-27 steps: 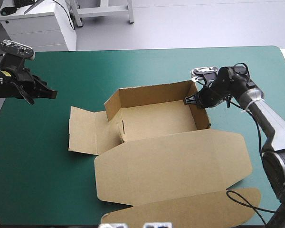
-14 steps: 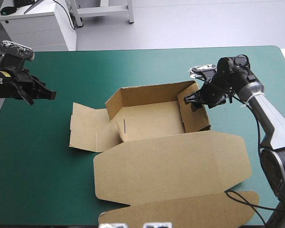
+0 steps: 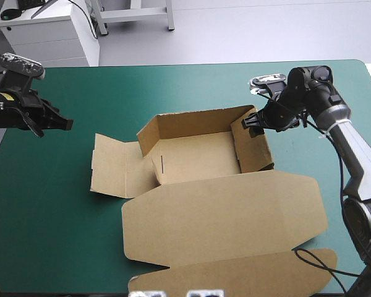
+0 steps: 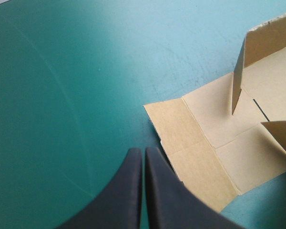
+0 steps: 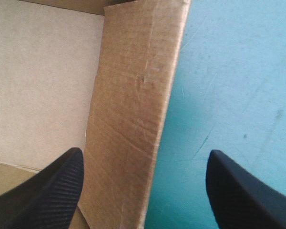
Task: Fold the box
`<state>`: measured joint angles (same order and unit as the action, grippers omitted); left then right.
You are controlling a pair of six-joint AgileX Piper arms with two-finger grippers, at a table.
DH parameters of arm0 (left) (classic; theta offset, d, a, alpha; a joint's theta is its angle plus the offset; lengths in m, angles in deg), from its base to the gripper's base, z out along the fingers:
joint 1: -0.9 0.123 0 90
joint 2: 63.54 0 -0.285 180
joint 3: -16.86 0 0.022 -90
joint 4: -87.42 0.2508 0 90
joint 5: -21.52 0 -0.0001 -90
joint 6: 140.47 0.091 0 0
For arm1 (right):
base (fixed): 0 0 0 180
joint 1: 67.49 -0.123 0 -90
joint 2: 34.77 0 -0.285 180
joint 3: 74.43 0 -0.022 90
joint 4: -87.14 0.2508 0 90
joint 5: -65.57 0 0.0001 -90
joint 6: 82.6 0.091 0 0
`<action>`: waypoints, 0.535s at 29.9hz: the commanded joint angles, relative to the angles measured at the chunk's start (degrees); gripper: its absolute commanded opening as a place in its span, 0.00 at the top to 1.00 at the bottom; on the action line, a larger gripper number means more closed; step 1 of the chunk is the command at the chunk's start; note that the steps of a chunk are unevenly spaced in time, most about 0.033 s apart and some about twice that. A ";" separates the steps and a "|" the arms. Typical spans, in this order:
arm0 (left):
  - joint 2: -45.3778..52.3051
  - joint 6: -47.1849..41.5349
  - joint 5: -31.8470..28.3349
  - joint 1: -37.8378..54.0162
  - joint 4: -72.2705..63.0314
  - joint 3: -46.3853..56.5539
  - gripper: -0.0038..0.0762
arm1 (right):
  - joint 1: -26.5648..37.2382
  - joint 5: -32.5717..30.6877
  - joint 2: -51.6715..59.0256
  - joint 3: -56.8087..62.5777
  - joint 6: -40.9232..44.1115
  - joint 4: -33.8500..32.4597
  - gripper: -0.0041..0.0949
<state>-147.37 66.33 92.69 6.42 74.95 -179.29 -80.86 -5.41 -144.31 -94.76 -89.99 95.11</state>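
Observation:
The brown box (image 3: 198, 158) stands mid-table as an open tray, its back wall raised and its right wall (image 3: 255, 148) leaning inward. Its lid (image 3: 222, 216) lies flat toward the front, and a side flap (image 3: 111, 167) lies flat on the left. My right gripper (image 3: 255, 122) hovers open at the right wall's far top corner. In the right wrist view the right gripper (image 5: 144, 153) has that wall (image 5: 133, 95) between its spread fingers, untouched. My left gripper (image 3: 67, 124) is shut and holds nothing, above the cover left of the box. In the left wrist view the left gripper (image 4: 143, 153) has the side flap (image 4: 195, 143) just ahead.
The lid's tuck flap (image 3: 247, 272) reaches the table's front edge. The teal-green cover (image 3: 49, 204) stretches between the box and the left edge. The right arm comes in along the table's right edge.
My right gripper, earlier shut on the right wall, has opened, let go and drawn slightly up and away. The wall has swung inward. The left arm has not moved.

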 commanded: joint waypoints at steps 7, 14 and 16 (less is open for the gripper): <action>1.52 -0.06 -2.14 -0.05 -0.87 -1.78 0.94 | 0.11 -0.52 -3.23 -1.53 0.86 0.04 0.29; 1.52 -0.06 -2.14 -0.05 -0.87 -1.78 0.94 | -0.01 -0.52 -6.80 -1.53 1.12 0.04 0.31; 1.52 -0.06 -2.10 -0.05 -0.87 -1.78 0.94 | -0.01 -0.52 -7.55 -1.53 1.27 0.12 0.34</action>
<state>-147.37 66.33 93.10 6.42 75.32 -179.29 -80.91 -5.18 -154.05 -94.76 -88.86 94.93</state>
